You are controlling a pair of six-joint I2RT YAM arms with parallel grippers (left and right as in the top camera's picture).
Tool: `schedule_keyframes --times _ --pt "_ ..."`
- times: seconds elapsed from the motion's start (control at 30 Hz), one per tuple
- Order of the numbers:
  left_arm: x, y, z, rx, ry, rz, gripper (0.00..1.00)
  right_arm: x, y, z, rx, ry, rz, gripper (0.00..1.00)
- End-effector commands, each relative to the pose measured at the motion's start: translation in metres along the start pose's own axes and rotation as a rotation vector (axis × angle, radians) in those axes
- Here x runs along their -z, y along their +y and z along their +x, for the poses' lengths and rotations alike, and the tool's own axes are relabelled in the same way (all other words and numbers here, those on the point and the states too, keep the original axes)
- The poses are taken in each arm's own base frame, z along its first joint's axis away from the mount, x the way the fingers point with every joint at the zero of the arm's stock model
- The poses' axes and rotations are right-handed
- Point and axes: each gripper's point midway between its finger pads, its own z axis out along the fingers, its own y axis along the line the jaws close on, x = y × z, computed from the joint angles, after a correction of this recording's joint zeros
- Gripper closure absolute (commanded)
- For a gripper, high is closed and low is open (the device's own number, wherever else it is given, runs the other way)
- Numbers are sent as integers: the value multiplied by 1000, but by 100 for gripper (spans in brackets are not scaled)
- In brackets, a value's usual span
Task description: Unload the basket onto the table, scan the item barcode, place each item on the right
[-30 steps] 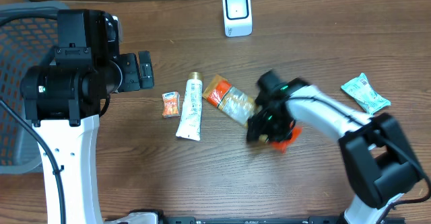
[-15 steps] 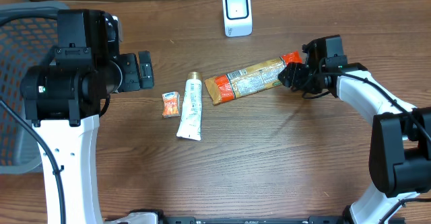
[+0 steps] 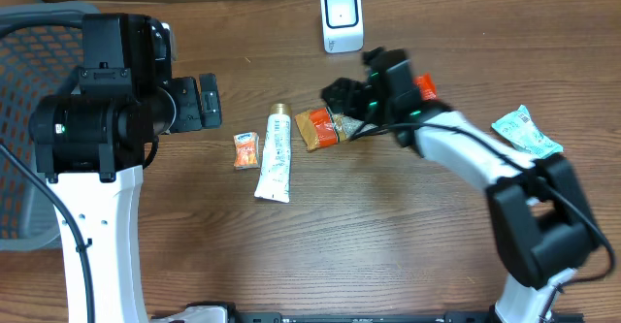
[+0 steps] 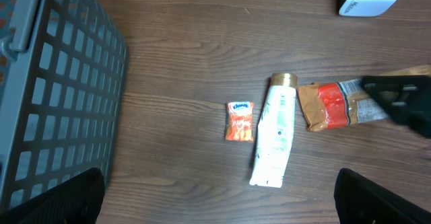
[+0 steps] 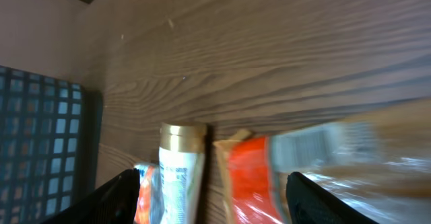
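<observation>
Overhead, the right gripper (image 3: 344,98), fingers apart and clamping nothing visible, has swung from the right end of the packet (image 3: 318,129) to above its middle, mid-bench, short of the scanner (image 3: 342,19) at the back edge, so nothing is scanned, while the left gripper (image 3: 199,103) gapes idle; only left wrist shows the packet's print unblurred.

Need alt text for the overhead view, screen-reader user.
The right arm's open tool reaches over a long orange-ended snack packet mid-table, with a white scanner beyond it. Left of the packet lie a white tube and a small orange sachet; a teal packet sits far right, a grey basket far left.
</observation>
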Motion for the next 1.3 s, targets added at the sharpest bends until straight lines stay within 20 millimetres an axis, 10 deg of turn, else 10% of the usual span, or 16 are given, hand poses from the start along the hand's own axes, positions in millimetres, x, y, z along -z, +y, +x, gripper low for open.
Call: schedule_keyframes --times 0.0,0.3,0.57,0.9,1.27 --pt "-1 4 -2 10 -4 -15 0 -33 -11 5 -77 -69 48 28" --pt "-1 4 -2 10 -4 -15 0 -54 -10 45 -97 50 26 32" --pt "-1 4 -2 10 -4 -15 0 -23 -27 103 -234 435 10 36" --pt "-1 4 -2 10 -4 -15 0 56 -81 92 -173 559 126 30" --pt "-1 4 -2 10 -4 -15 0 106 -78 29 89 452 53 22"
